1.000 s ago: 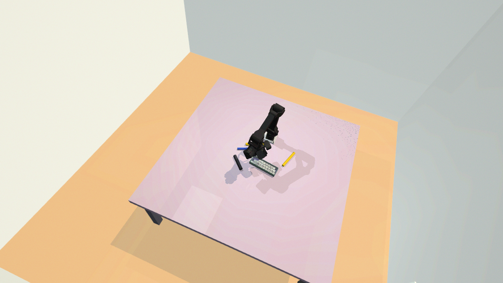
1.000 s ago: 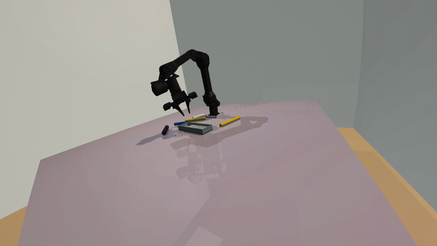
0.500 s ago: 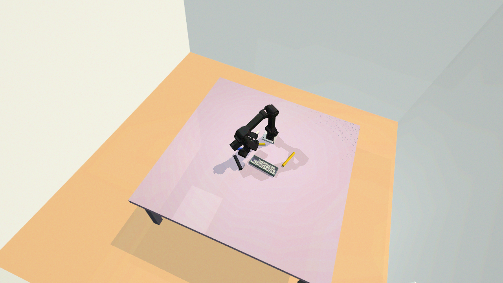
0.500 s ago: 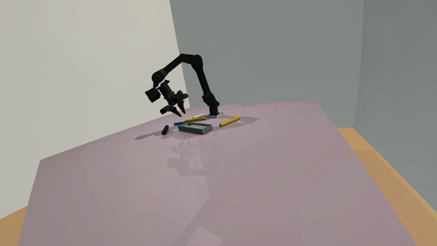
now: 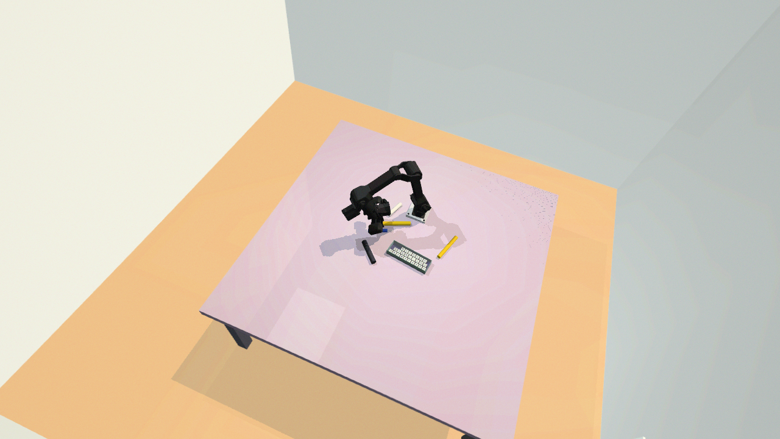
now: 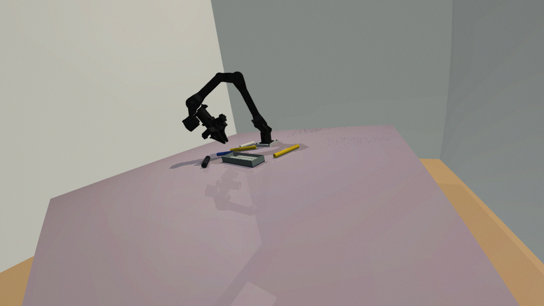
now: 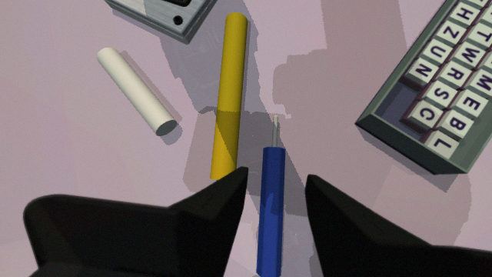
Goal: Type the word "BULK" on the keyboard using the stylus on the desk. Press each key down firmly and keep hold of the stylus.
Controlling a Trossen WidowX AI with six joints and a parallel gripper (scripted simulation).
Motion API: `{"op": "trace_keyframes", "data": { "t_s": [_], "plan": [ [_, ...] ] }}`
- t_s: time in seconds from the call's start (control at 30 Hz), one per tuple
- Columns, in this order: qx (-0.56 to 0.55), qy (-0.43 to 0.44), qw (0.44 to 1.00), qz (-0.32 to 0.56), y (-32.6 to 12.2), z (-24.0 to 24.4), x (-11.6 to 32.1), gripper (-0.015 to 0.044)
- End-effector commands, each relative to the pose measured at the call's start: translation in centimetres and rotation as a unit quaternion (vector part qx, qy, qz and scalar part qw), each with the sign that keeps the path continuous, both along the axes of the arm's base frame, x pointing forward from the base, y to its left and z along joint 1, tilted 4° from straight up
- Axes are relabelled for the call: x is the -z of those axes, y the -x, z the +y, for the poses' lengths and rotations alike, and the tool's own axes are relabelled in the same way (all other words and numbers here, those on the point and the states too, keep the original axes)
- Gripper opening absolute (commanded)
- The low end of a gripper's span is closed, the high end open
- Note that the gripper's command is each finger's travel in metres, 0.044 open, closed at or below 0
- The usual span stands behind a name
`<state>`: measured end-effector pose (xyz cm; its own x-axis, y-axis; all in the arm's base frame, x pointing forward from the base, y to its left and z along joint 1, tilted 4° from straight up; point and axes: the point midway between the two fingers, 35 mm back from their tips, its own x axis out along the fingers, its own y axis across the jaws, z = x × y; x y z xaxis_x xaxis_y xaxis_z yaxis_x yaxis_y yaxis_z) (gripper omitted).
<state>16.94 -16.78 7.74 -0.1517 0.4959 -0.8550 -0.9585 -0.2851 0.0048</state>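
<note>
White keys on the keyboard carry dark letters; H, Z, U, N, S, C, B and L are readable. The blue stylus lies on the desk, its long axis running up the wrist view, metal tip pointing away from the gripper, whose fingers stand apart, holding nothing.

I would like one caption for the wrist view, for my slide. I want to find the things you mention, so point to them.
Open gripper [image 5: 383, 224] [image 6: 226, 143] [image 7: 276, 178] above the blue stylus [image 5: 384, 230] [image 6: 224, 153] [image 7: 271, 211], lettered keyboard [image 5: 408, 256] [image 6: 239, 160] [image 7: 413, 148] at right.
</note>
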Motion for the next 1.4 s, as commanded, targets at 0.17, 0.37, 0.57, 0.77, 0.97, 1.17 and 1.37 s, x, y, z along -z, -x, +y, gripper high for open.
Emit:
{"op": "trace_keyframes", "data": {
  "t_s": [0.17,0.37,0.57,0.77,0.97,1.17,1.37],
  "plan": [
    [-0.02,-0.011,1.0,-0.021,0.0,-0.4,-0.1,0.015],
    [-0.02,-0.011,1.0,-0.021,0.0,-0.4,0.5,0.015],
    [-0.02,-0.011,1.0,-0.021,0.0,-0.4,1.0,0.015],
    [-0.02,-0.011,1.0,-0.021,0.0,-0.3,1.5,0.015],
    [-0.02,-0.011,1.0,-0.021,0.0,-0.3,2.0,0.015],
    [-0.02,-0.011,1.0,-0.021,0.0,-0.3,2.4,0.015],
    [-0.02,-0.011,1.0,-0.021,-0.1,-0.2,3.0,0.015]
  ]
}}
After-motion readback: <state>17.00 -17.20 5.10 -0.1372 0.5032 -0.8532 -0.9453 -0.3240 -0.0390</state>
